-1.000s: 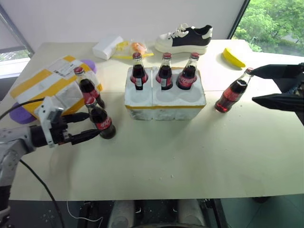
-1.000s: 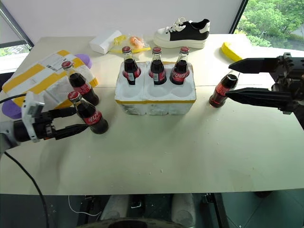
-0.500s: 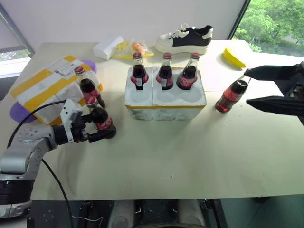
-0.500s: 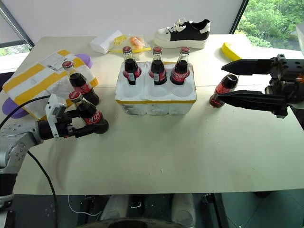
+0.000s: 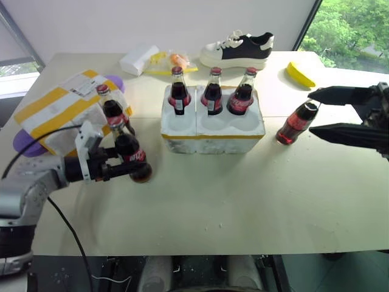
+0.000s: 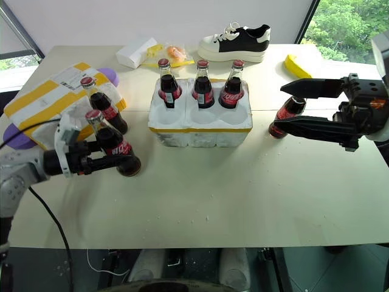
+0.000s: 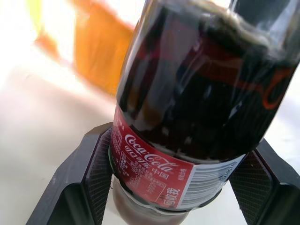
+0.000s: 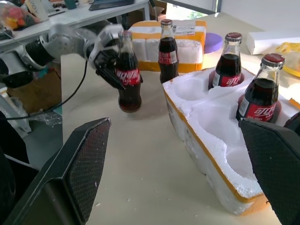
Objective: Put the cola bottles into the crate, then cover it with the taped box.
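My left gripper (image 5: 130,169) is shut on a cola bottle (image 5: 129,152), its pads (image 7: 101,173) pressed to both sides of the red label; the bottle leans slightly, left of the crate. A second loose bottle (image 5: 112,109) stands just behind it, against the taped box (image 5: 53,109). The white foam crate (image 5: 213,132) holds three bottles (image 5: 212,92) in its back wells, and its front wells are bare. To the right of the crate, my right gripper (image 5: 312,111) is open, its fingertips in the air above another bottle (image 5: 296,121) and apart from it.
A sneaker (image 5: 237,48), a small white box (image 5: 137,59) and a snack bag (image 5: 169,59) lie along the back edge. A banana (image 5: 299,74) is at the back right. A purple disc (image 5: 24,143) pokes out from under the taped box. A black cable trails from my left arm.
My left fingers stood open on either side of the bottle and have closed onto it; the bottle now leans a little. The right gripper has stayed open above its bottle.
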Controlling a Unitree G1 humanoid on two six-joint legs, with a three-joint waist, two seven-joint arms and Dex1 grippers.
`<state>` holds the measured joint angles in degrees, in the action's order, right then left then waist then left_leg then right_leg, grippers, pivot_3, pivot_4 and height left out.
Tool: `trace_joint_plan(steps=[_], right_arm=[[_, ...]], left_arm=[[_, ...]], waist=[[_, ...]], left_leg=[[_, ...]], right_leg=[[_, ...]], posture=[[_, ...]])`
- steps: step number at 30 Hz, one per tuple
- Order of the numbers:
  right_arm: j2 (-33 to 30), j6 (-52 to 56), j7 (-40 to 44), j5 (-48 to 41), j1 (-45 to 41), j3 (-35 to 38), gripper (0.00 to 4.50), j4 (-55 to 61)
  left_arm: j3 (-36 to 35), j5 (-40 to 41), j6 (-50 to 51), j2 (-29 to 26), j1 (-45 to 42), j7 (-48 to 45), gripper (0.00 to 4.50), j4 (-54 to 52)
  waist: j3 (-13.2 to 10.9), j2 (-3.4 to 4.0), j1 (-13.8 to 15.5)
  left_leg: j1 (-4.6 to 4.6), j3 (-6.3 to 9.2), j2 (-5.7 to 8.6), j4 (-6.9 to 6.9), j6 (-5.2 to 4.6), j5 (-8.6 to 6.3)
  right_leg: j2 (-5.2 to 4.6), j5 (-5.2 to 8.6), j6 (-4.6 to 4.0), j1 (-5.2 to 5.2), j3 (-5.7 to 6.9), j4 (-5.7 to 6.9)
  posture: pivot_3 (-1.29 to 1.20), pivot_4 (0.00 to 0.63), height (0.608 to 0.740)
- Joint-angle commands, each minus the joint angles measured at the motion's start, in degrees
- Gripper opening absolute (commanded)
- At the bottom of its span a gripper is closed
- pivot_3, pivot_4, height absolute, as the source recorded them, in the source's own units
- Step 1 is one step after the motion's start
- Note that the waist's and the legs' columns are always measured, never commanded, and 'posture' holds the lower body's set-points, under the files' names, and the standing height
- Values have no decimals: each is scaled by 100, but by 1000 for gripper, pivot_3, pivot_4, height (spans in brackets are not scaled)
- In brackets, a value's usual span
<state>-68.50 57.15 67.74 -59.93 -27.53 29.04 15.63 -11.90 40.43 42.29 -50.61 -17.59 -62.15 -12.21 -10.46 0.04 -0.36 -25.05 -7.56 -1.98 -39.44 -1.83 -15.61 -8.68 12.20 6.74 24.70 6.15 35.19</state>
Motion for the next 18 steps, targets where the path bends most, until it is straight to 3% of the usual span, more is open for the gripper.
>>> trace_joint_plan(steps=[1, 4, 8, 12, 18], right_arm=[[19, -54, -44, -177, 3, 108, 4500, 189], [70, -87, -64, -185, 150, 133, 4500, 349], [136, -94, -190, -263, 234, 140, 4500, 473], [243, -74, -376, -321, 360, 197, 4500, 615], [448, -24, -775, -536, 747, 418, 4500, 967]], left_arm=[[137, 143, -129, -290, -699, -379, 2854, -511], [618, -18, -168, -78, -1535, -423, 2854, -356], [1335, -367, -206, 648, -2773, -263, 2854, 228], [1932, -1213, -594, 1625, -3836, 301, 2854, 1541], [2125, -1745, -1052, 2773, -4827, 495, 2854, 3201]], waist=[[1, 0, 10], [3, 3, 5], [1, 0, 104], [1, -3, 141], [-2, -10, 121]], left_leg=[[-2, 0, 4, -2, -1, 0], [0, -3, 14, -5, -4, -2], [-6, -8, 15, -26, -3, 0], [-24, -3, 15, -60, -12, -4], [-30, 3, 17, -65, -23, -9]], right_leg=[[0, 0, 0, -1, 0, 0], [0, 0, 1, -3, -1, 0], [10, 0, 2, -7, 3, 11], [11, -3, 10, -11, 6, 11], [8, -7, 17, -11, 9, 4]], posture=[[0, 150, 740], [0, 150, 740], [0, 150, 740], [0, 150, 740], [0, 150, 740]])
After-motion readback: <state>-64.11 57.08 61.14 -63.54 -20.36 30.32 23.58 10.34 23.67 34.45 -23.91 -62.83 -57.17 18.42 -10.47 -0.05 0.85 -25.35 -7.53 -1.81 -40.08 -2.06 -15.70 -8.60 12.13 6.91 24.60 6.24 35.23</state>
